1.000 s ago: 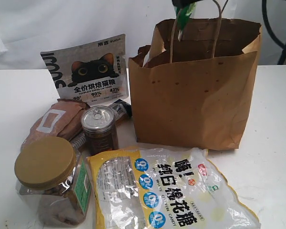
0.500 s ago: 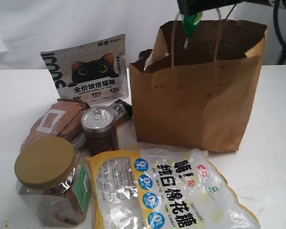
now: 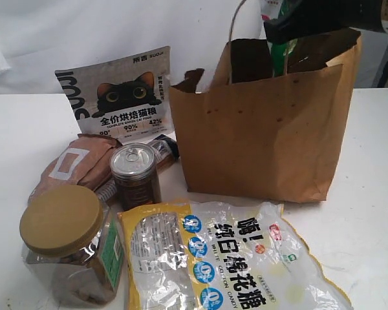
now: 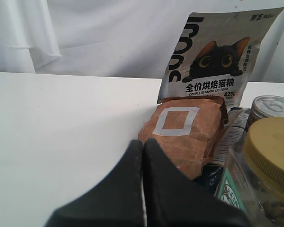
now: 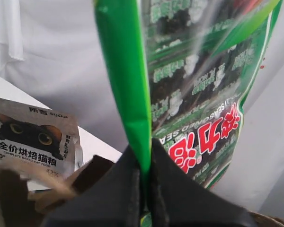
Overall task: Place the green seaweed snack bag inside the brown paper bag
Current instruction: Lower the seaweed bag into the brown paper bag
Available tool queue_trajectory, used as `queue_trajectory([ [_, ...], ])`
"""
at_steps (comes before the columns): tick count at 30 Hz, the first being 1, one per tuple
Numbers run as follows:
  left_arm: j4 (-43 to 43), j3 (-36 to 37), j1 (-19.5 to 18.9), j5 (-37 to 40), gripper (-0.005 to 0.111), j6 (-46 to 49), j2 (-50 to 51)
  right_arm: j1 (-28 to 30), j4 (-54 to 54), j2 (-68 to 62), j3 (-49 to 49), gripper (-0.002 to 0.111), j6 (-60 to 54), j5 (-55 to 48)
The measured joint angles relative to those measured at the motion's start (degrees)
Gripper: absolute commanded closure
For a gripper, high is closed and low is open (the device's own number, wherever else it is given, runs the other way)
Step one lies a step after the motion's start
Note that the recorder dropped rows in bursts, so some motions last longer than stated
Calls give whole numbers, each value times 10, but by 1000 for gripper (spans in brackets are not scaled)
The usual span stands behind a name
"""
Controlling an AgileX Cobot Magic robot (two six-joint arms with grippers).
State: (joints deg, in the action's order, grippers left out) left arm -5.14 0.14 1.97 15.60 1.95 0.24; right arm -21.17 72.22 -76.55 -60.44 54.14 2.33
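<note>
The brown paper bag (image 3: 258, 129) stands upright right of the table's middle, its mouth open. My right gripper (image 3: 279, 31) hovers over that mouth, shut on the green seaweed snack bag (image 3: 286, 55), whose lower end hangs inside the rim. In the right wrist view the black fingers (image 5: 175, 189) pinch the packet's green edge seam (image 5: 128, 94). The red Chinese text (image 5: 203, 139) shows beside it, with the paper bag's rim (image 5: 92, 172) below. My left gripper (image 4: 143, 151) is shut on nothing, low over the table by the small brown pouch (image 4: 184, 130); it is out of the exterior view.
Left of the paper bag stand the grey cat pouch (image 3: 119, 93), the small brown pouch with a white square (image 3: 74, 165), a metal can (image 3: 136, 174) and a gold-lidded jar (image 3: 68, 242). A large clear-and-yellow candy bag (image 3: 226, 258) lies in front.
My right gripper has moved right and down with the green packet, whose lower end now hangs inside the bag's mouth. The paper bag's rim and handles have shifted.
</note>
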Motion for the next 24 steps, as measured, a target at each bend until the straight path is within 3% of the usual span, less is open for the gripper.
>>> queue_trajectory([
  [14, 0, 0, 0, 0, 107, 0, 0, 0, 0, 5, -26, 108, -5, 87],
  [24, 0, 0, 0, 0, 107, 0, 0, 0, 0, 9, -35, 108, 13, 92],
])
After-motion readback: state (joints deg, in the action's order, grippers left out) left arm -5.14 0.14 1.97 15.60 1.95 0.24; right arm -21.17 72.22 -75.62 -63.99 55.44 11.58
